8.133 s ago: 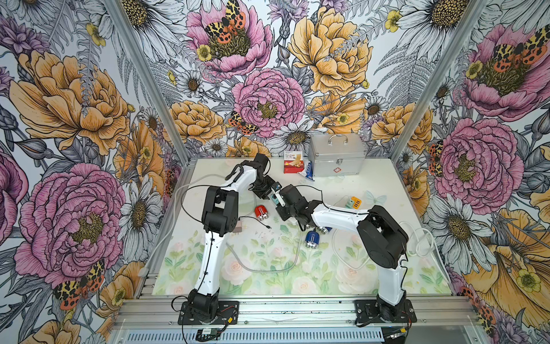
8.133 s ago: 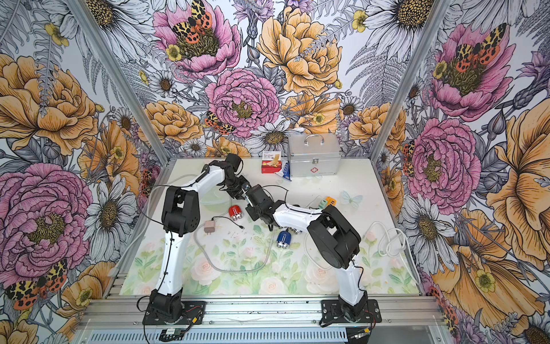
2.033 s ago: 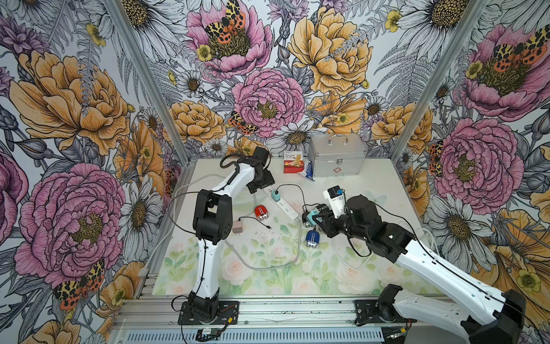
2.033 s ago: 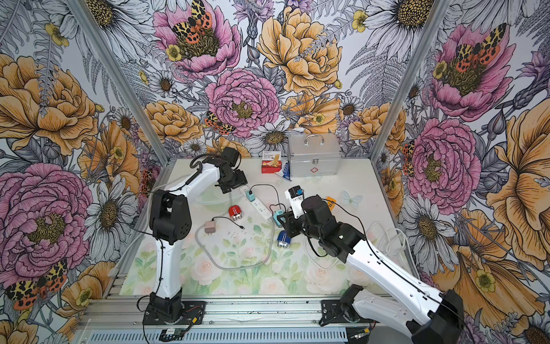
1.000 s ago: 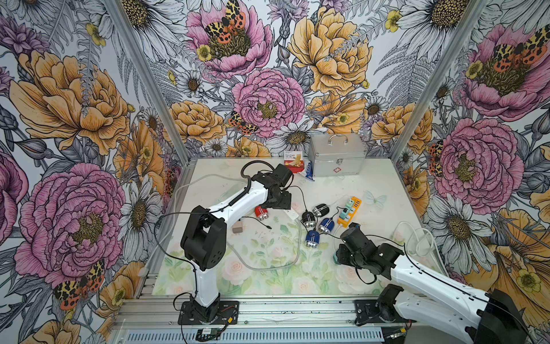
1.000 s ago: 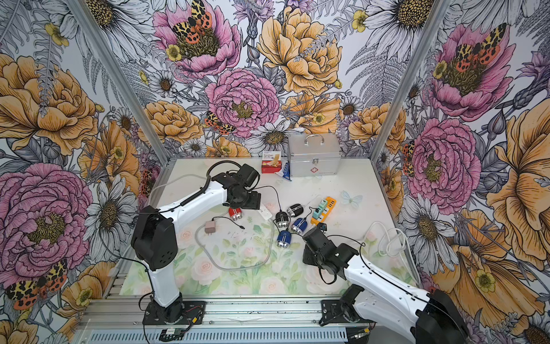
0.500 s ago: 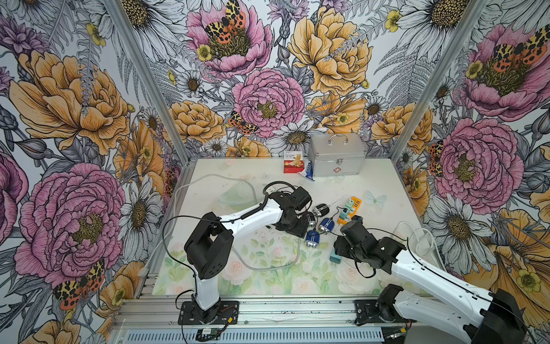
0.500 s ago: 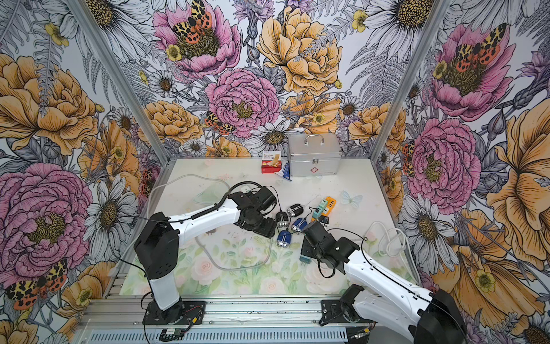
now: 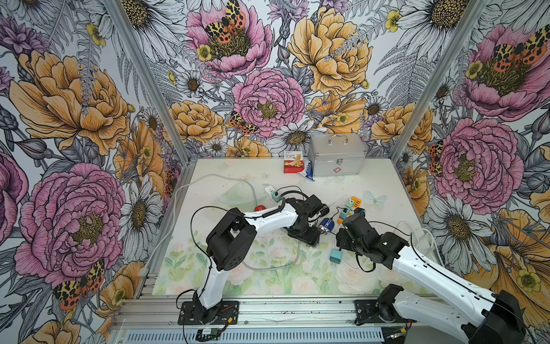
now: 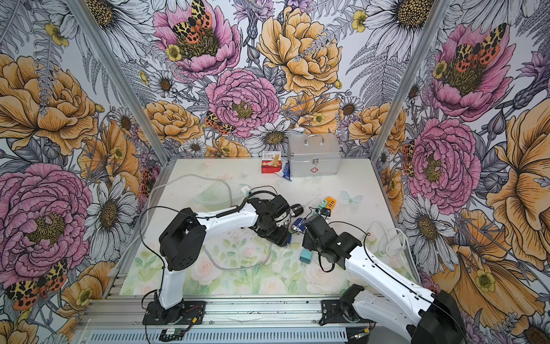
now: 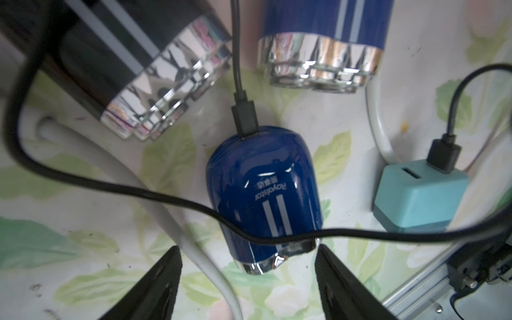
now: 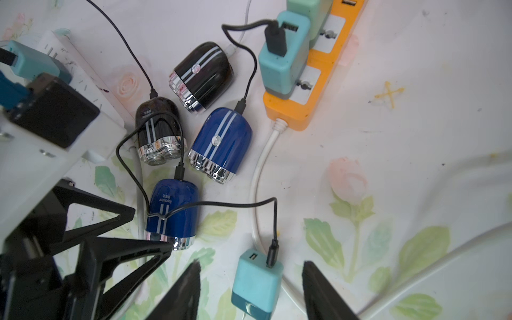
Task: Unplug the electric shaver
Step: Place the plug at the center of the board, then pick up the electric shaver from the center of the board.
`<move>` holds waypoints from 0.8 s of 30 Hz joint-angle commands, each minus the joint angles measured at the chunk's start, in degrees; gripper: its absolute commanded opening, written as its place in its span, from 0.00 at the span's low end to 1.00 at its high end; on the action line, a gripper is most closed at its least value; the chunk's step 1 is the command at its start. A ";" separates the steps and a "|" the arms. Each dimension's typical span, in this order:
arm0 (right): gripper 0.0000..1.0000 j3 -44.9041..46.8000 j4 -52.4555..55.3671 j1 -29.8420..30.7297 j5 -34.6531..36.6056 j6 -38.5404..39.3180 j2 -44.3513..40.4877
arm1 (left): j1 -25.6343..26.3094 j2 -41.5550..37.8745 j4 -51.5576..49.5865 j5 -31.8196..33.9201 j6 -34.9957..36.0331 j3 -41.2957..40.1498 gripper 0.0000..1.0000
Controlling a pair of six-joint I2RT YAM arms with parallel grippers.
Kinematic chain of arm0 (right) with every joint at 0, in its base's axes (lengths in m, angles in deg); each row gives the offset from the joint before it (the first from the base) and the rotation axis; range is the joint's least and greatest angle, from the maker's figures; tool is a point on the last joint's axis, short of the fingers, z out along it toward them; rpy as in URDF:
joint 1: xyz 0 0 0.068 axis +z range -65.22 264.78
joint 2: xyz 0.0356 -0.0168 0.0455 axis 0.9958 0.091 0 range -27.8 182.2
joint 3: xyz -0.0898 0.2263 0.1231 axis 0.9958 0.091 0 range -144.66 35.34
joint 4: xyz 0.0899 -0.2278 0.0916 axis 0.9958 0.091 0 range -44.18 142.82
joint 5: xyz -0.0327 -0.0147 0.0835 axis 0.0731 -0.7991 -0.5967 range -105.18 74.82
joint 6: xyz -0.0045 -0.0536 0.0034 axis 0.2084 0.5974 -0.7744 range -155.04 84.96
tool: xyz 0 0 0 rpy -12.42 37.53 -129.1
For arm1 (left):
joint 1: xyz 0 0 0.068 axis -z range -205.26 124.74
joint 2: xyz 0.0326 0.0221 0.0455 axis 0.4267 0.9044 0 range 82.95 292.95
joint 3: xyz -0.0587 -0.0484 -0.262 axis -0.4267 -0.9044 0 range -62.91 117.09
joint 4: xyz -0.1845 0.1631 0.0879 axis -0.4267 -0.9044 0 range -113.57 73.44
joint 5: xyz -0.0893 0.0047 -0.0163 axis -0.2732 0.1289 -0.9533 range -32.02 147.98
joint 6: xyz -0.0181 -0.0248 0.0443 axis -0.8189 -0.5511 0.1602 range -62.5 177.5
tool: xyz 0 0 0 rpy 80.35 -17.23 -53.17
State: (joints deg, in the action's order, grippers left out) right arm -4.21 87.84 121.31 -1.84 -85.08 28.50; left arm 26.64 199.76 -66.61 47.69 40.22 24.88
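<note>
The left gripper [image 11: 246, 249] has swung over to the blue shaver [image 11: 263, 194], wide open above it; the right gripper [image 12: 251, 263] stands open over the teal charger [image 12: 256, 281].

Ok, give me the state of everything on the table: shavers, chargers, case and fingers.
Front blue shaver: lying down, cable plugged in.
Loose teal charger: out of the strip, cable in its port.
Orange power strip: two teal chargers plugged in.
Metal case: shut.
Left fingers: open, either side of the front blue shaver.
Right fingers: open, either side of the loose teal charger.
</note>
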 commanded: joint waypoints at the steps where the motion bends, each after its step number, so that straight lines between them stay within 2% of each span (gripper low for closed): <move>1: 0.60 -1.65 0.43 -0.97 1.78 1.94 -0.51 | 0.48 1.27 1.34 -1.57 1.65 1.92 0.80; 12: 0.60 -3.05 0.41 -2.95 1.03 4.83 1.04 | 3.02 6.63 1.61 4.75 0.04 6.18 0.82; 18: 0.60 -3.44 0.34 -3.31 0.37 4.83 2.15 | 3.47 6.78 1.60 5.91 -0.06 4.51 0.72; 24: 0.60 -2.81 0.26 -3.31 0.67 4.24 1.63 | 2.95 2.62 1.57 4.62 2.04 0.44 0.60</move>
State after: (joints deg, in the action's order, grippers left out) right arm -6.23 88.45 118.16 -1.77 -80.99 30.49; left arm 30.01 204.48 -64.14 52.52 40.35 28.05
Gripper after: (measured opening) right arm 0.596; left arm 0.610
